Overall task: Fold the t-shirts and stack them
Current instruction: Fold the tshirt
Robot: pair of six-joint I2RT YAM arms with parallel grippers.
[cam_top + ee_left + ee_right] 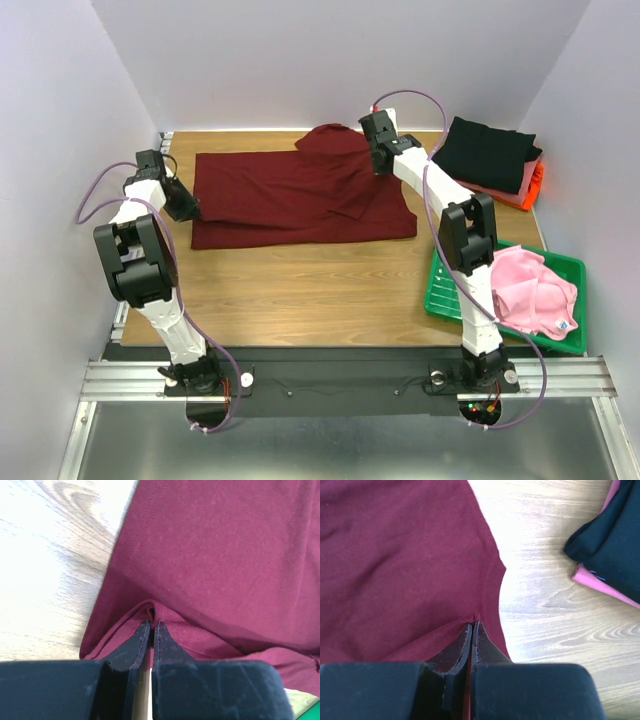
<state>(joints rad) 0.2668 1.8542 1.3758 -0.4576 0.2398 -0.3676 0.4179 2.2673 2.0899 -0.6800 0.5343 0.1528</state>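
Looking down from the top camera, both arms are stretched out over the wooden table (300, 290) with the maroon t-shirt (300, 200) spread flat between them, partly folded over itself along the near edge and bunched at the far right corner. The left arm rises from its base, bends hard at the elbow near the table's left edge, then runs back toward the far-left corner, wrist turned so the left gripper (185, 205) points at the shirt's left edge. In the wrist view that left gripper (151, 622) is pinched almost together, with a small raised fold of the maroon cloth (225, 555) caught between the tips. The right arm climbs past the green tray (440, 290), elbows above it, and the forearm reaches diagonally up and left to the shirt's far-right part, the right gripper (380, 160) angled down onto the fabric. From its own camera the right gripper (471, 625) is clamped all the way closed on the shirt's edge (395, 555), right where the hem curves in, bare wood just beside it. Over in the far right corner there's a folded pile: a black tee (487, 150) on top, a salmon tee (510, 185) under it and an orange tee (537, 185) poking out at the side. The pink tee (530, 290) sits crumpled in the tray, well apart from both grippers.
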